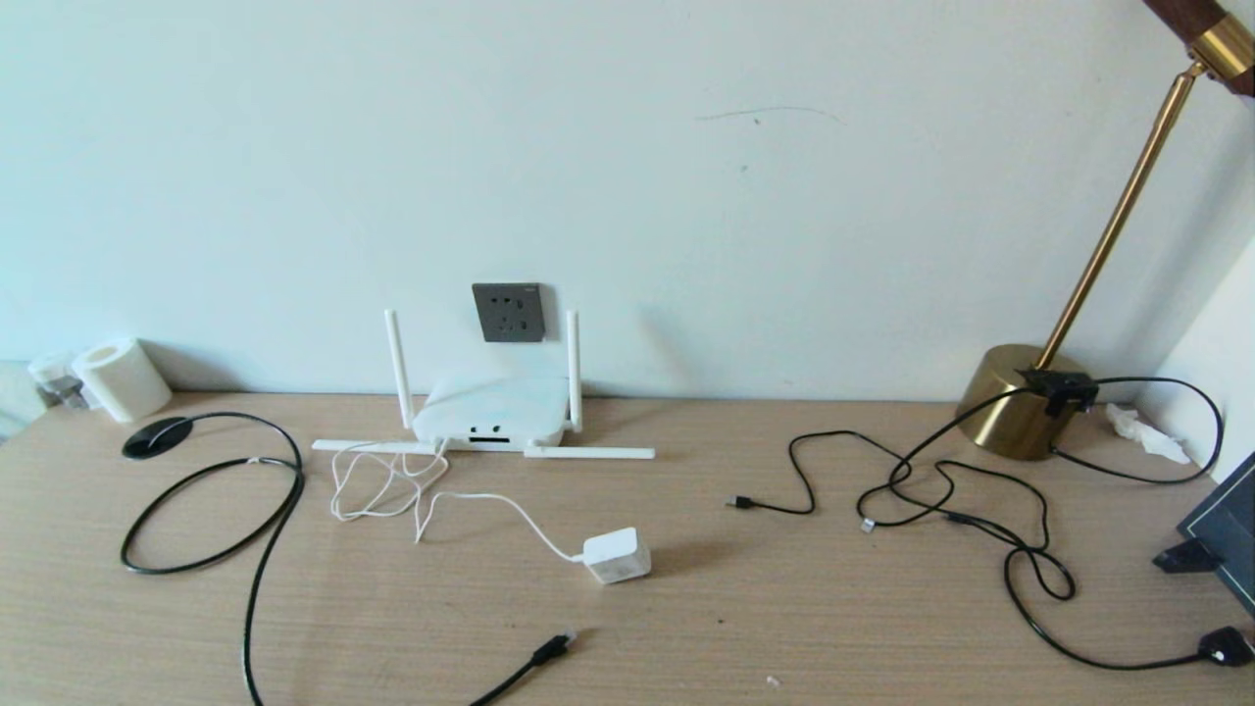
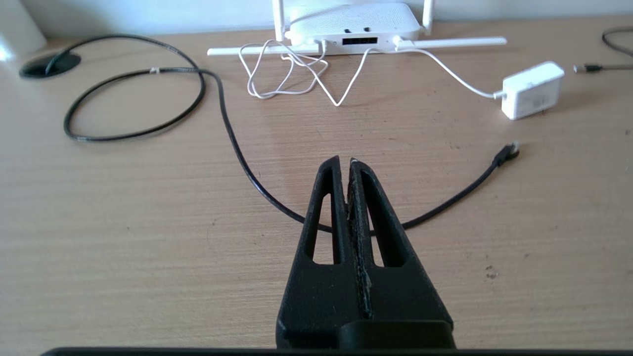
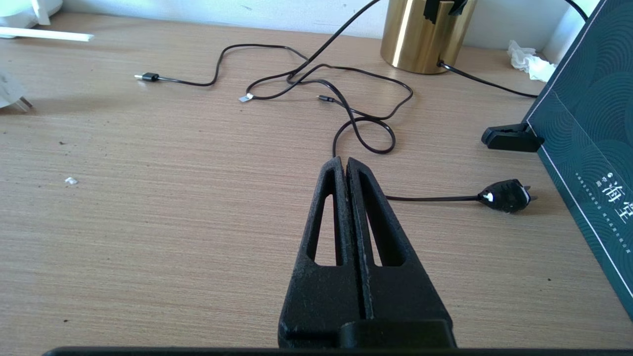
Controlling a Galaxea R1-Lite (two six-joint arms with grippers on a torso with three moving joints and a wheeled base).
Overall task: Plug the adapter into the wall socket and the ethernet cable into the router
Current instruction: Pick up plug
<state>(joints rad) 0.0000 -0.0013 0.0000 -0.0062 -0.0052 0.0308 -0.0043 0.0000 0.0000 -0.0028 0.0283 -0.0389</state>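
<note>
Head view: neither arm shows here; nothing is plugged in yet, so I judge the task at its start.
Adapter [image 1: 617, 555]: lies on its side on the desk [image 1: 686, 628], in front of the router and a little to its right, its cord [image 1: 490, 498] trailing back toward the router in loose loops.
Socket [image 1: 508, 312]: on the wall just above the router, between the two upright antennas, with nothing in it.
Router [image 1: 490, 417]: against the wall, ports facing the robot, two antennas lying flat.
Ethernet cable [image 1: 257, 549]: loops over the left of the desk; its plug [image 1: 553, 646] lies free near the front edge, close to the adapter.
Left gripper [image 2: 346, 163]: fingers pressed together, holding nothing, hovering over the cable's middle run, well short of the plug.
Right gripper [image 3: 342, 162]: fingers likewise pressed together and empty, over the right of the desk near the thin black cords [image 3: 346, 94] and the lamp base [image 3: 425, 34].
Step in hand: probably reach for the ethernet cable and open the claw first.
Doing the adapter well, when its turn comes: grip the cube by its flat sides, leave the pin face free, and turn the pins toward the wall.
Watch: the cord loops may drag the router; keep clear of the right upright antenna beside the socket.
</note>
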